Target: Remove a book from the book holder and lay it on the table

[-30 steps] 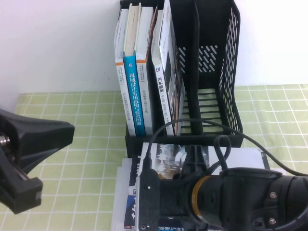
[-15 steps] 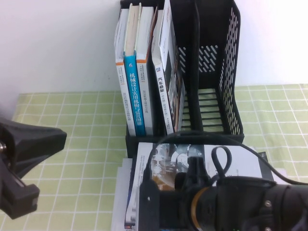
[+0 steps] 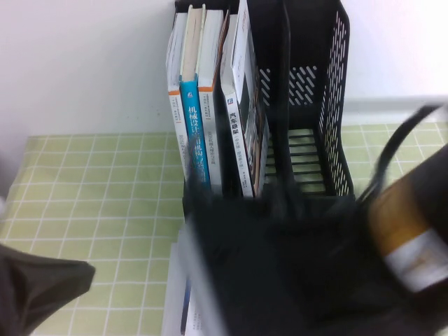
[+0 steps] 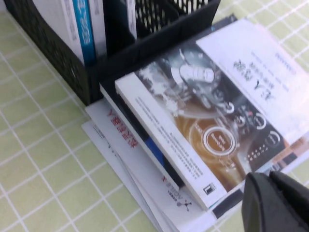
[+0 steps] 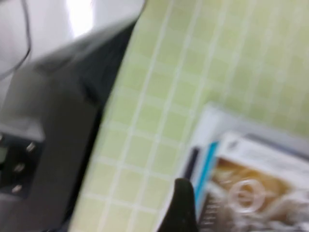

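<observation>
The right hand (image 5: 181, 203), its fingers apart and holding nothing, should lift straight clear of the book (image 4: 217, 121) lying flat on the stack before the book holder (image 3: 308, 105), while the left hand (image 4: 277, 203), state unclear, stays aside.

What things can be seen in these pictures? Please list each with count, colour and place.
book: one, white and dark cover, flat on top of the pile before the holder
other flat books: a few, white and navy, under it
book holder: one, black, at table's back
upright books: several, white and blue spines, holder's left part
table: green checked cloth
left gripper: black, beside the pile
right gripper: black, above the pile's edge
</observation>
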